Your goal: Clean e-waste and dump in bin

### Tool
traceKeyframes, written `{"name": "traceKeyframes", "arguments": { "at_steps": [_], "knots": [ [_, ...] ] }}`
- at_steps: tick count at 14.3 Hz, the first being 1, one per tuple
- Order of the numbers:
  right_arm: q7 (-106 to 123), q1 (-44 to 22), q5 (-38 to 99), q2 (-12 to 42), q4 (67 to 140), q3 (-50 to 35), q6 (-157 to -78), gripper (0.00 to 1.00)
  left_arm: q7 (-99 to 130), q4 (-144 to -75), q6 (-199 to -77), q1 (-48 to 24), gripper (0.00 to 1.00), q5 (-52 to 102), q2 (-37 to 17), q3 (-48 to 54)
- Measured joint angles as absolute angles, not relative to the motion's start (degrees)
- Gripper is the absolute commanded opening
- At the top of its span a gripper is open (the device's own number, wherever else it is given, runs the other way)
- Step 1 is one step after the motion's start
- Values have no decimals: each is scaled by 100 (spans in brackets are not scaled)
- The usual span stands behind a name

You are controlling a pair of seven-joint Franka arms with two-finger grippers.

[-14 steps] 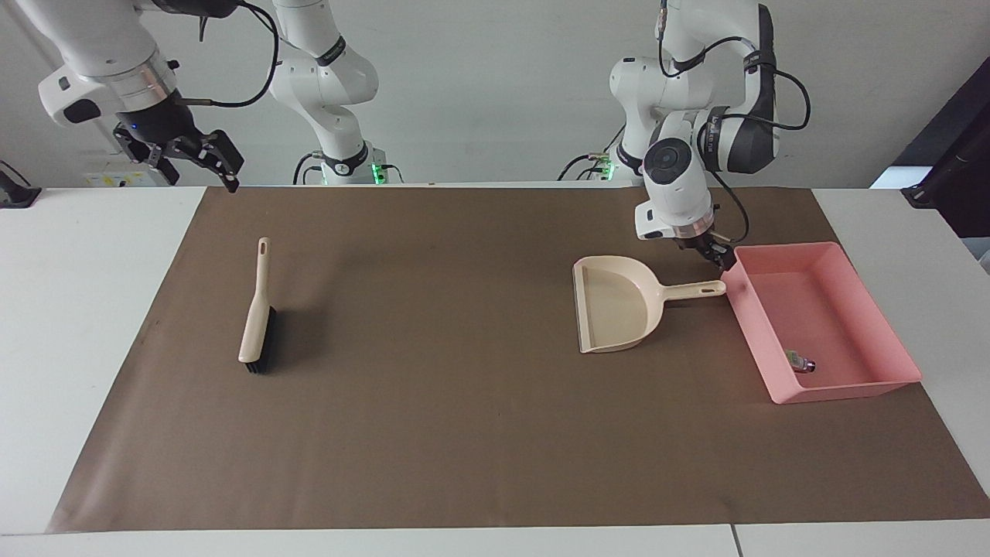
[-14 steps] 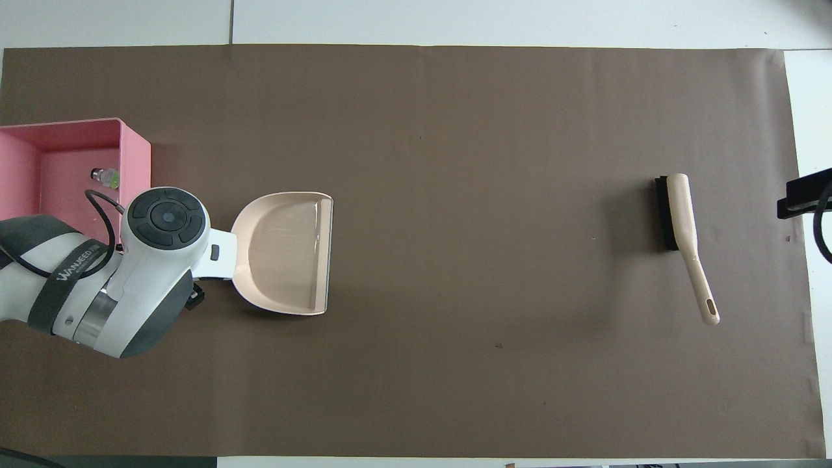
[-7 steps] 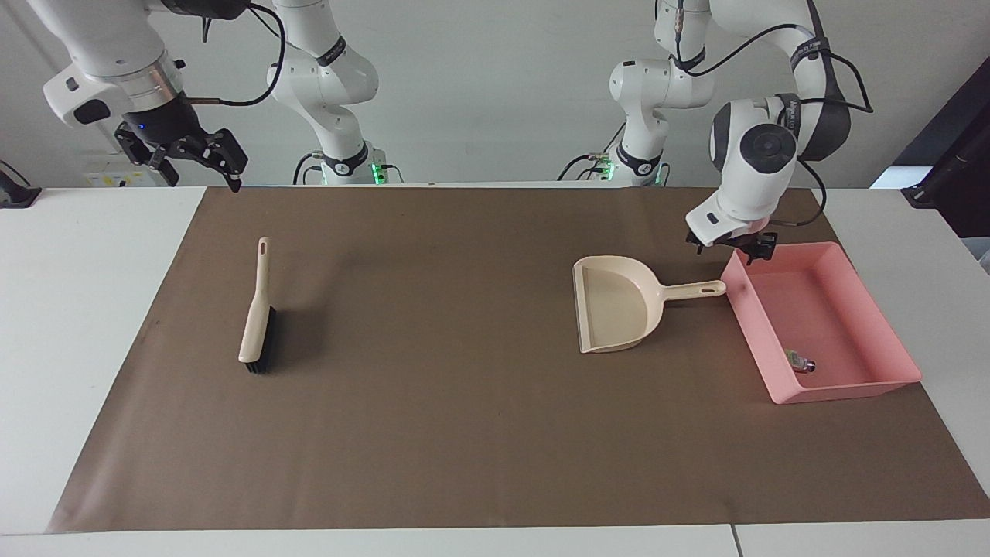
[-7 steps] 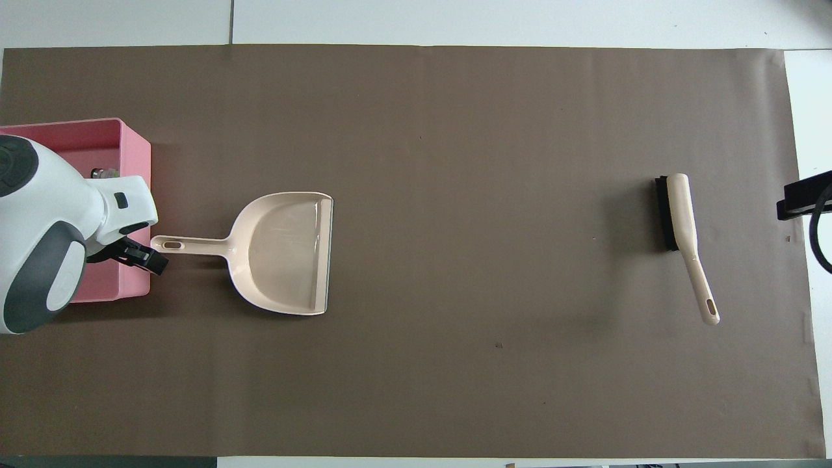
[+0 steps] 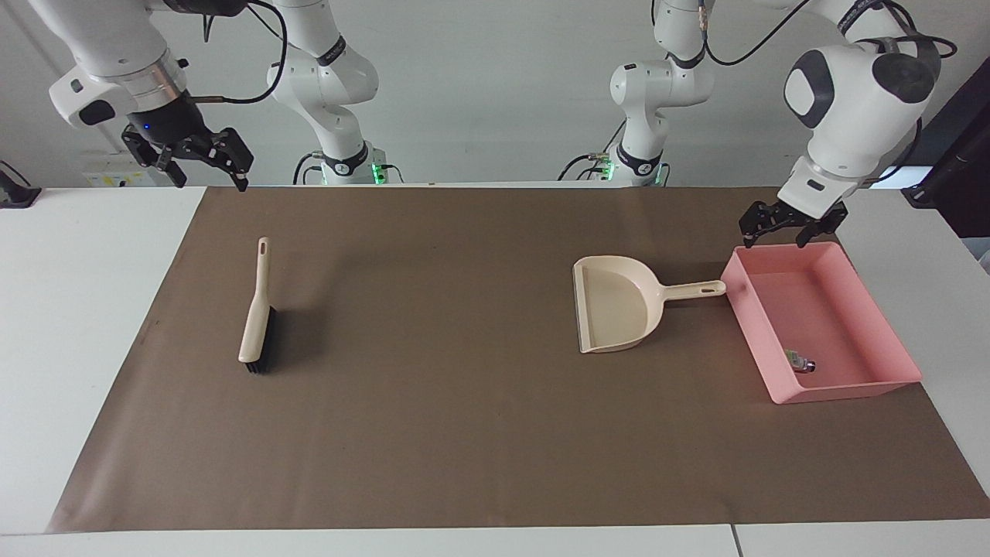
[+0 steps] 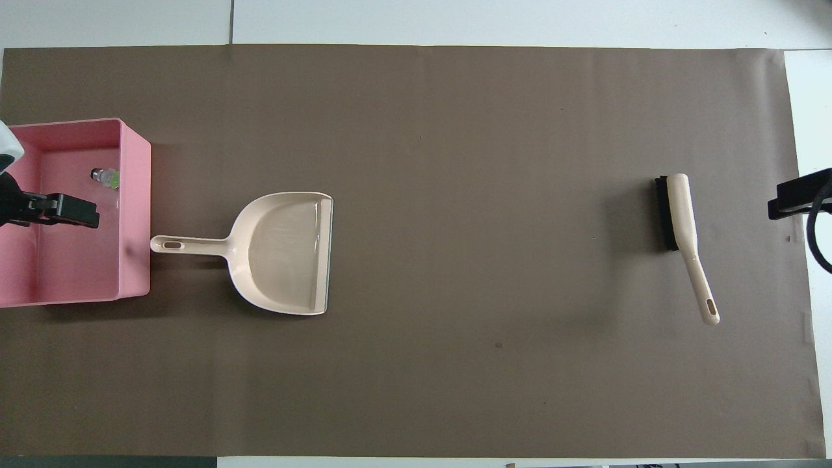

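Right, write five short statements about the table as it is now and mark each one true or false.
1. The dustpan is lying on the brown mat. True.
2. The e-waste is in the dustpan. False: it lies in the pink bin, and the dustpan is empty.
3. The left hand grips the dustpan handle. False: it is open and raised over the bin's end nearest the robots.
4. The brush lies on the mat toward the right arm's end of the table. True.
5. The right hand holds the brush. False: it is open, raised and holds nothing.
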State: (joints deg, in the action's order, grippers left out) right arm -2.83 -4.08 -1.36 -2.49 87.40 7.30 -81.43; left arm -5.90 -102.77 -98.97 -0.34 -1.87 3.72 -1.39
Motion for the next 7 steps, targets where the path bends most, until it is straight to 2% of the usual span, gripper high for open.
{"name": "traceKeyframes", "arguments": {
  "at_steps": [4,7],
  "knots": [
    [-236,-429,-203,-249,8741,730,-8238,100,-548,-9406,-9309,113,98,20,374,-143],
    [-190,-465,-343,-249,8750,729,-8318,100,-360,-9076,-9029,130,98,155,371,-142]
  ]
}}
